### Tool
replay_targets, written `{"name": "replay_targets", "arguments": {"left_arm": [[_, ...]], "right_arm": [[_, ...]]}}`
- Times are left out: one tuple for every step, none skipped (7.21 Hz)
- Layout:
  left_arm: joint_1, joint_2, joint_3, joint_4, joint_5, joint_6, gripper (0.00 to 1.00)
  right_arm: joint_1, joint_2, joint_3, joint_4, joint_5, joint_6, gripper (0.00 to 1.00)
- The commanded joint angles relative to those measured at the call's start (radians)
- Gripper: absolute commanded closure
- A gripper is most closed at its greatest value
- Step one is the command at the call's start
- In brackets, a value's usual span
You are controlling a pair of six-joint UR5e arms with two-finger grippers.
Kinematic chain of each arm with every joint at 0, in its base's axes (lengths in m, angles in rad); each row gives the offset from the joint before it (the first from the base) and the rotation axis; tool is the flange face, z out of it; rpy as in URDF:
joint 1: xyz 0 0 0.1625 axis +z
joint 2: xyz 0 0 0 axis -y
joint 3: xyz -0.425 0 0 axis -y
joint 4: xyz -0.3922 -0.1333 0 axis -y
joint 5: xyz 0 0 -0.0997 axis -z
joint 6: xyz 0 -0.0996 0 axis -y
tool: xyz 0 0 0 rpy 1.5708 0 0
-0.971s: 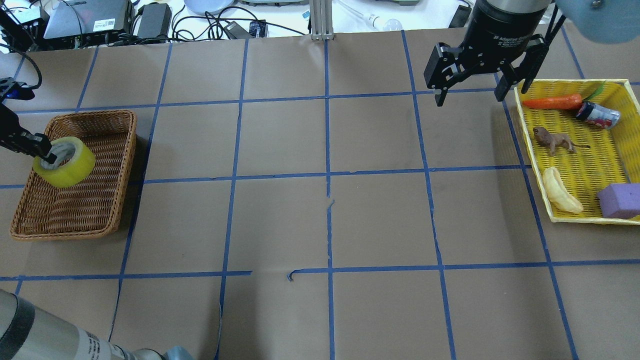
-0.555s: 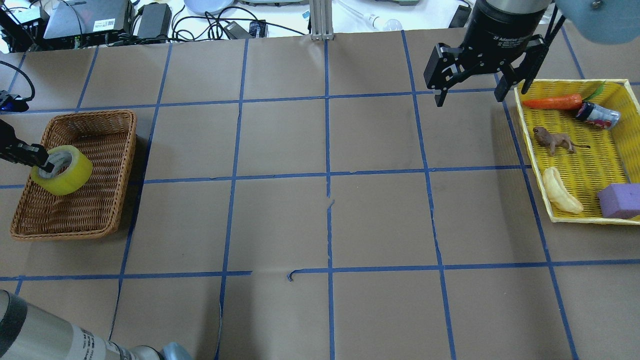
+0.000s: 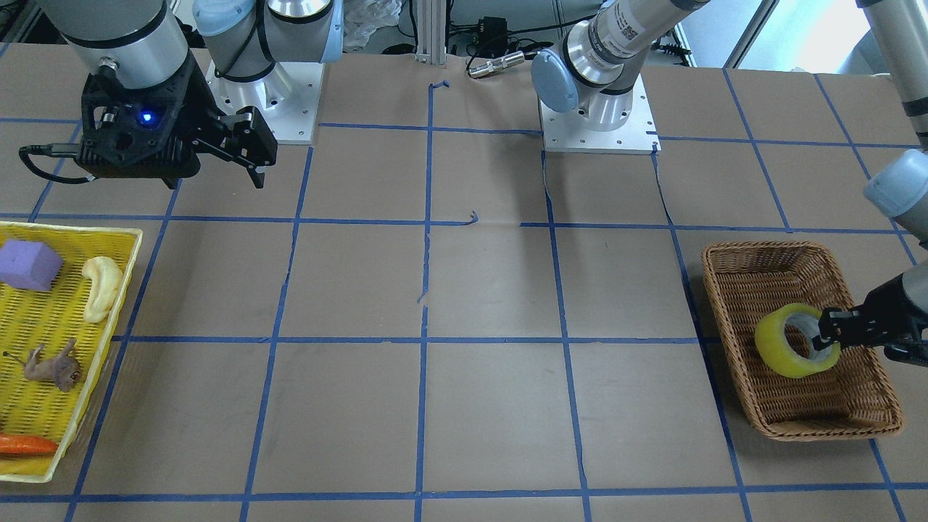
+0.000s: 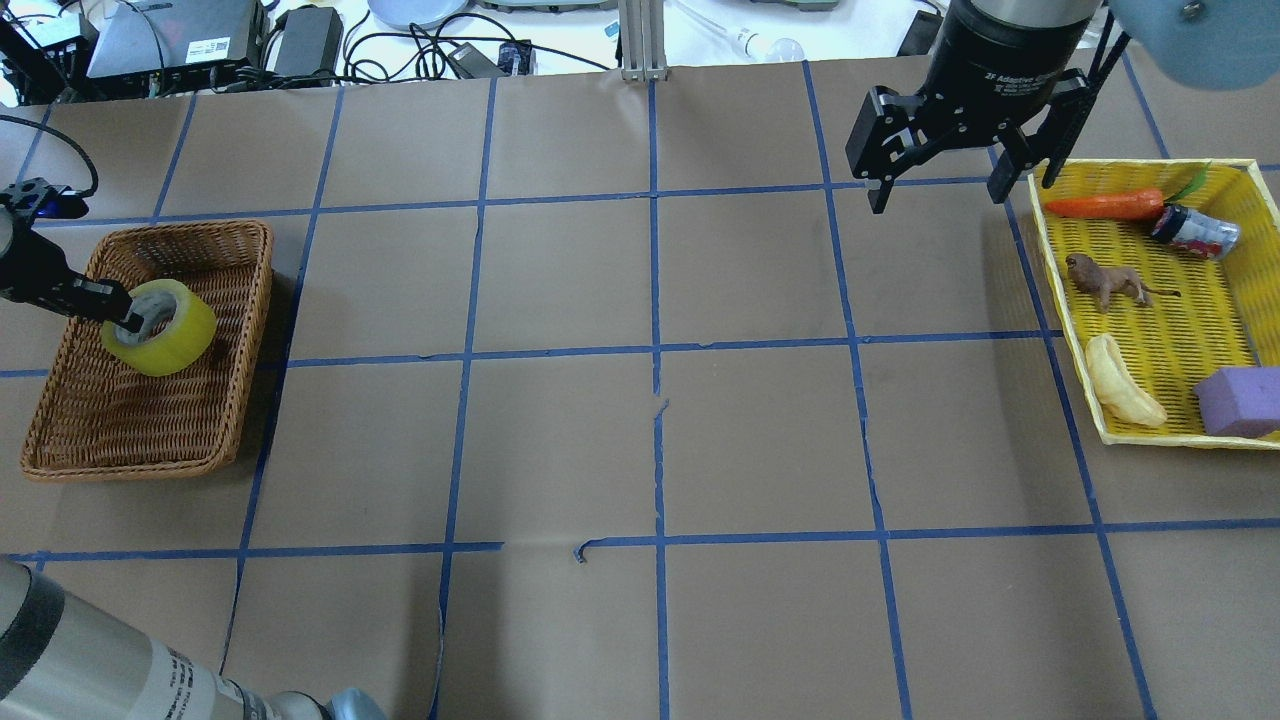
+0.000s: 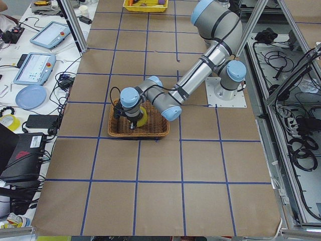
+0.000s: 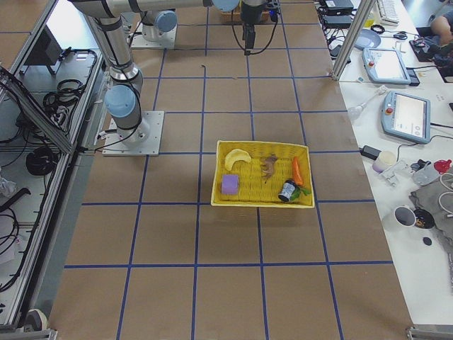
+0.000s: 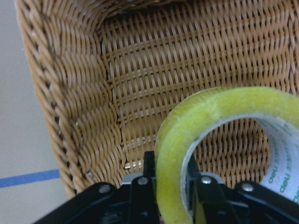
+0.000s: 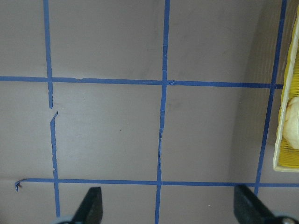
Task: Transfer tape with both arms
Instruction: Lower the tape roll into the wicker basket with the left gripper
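The yellow tape roll (image 4: pixel 165 335) hangs tilted over the wicker basket (image 4: pixel 180 228) at the table's left. My left gripper (image 4: pixel 125 318) is shut on the roll's wall, one finger inside the core and one outside. The left wrist view shows the tape (image 7: pixel 219 112) pinched between the fingers (image 7: pixel 149 168) with the basket's weave (image 7: pixel 70 93) close behind. The front view shows the tape (image 3: pixel 786 348), the left gripper (image 3: pixel 826 337) and the basket (image 3: pixel 768 250). My right gripper (image 4: pixel 940 200) is open and empty, high above the table at the far right, beside the yellow tray.
A yellow mesh tray (image 4: pixel 1150 165) at the right edge holds a carrot (image 4: pixel 1105 204), a can (image 4: pixel 1195 230), a toy animal (image 4: pixel 1105 282), a pale banana-like toy (image 4: pixel 1120 385) and a purple block (image 4: pixel 1240 400). Blue tape lines grid the brown table.
My left gripper has carried the tape a little down and then to the right, further over the basket. The right arm has not moved.
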Motion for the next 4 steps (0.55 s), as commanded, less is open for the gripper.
{"name": "replay_targets", "arguments": {"left_arm": [[-0.027, 0.003, 0.0, 0.018, 0.005, -0.006, 0.12], [-0.035, 0.034, 0.011, 0.004, 0.007, -0.003, 0.0], [-0.064, 0.084, 0.023, -0.057, 0.039, -0.003, 0.0], [-0.101, 0.147, 0.065, -0.192, 0.042, -0.006, 0.0]], "right_arm": [[0.001, -0.001, 0.0, 0.0, 0.0, 0.0, 0.0], [0.003, -0.001, 0.0, 0.0, 0.0, 0.0, 0.0], [0.001, -0.001, 0.0, 0.0, -0.001, 0.0, 0.0], [0.001, -0.001, 0.0, 0.0, -0.001, 0.0, 0.0]]}}
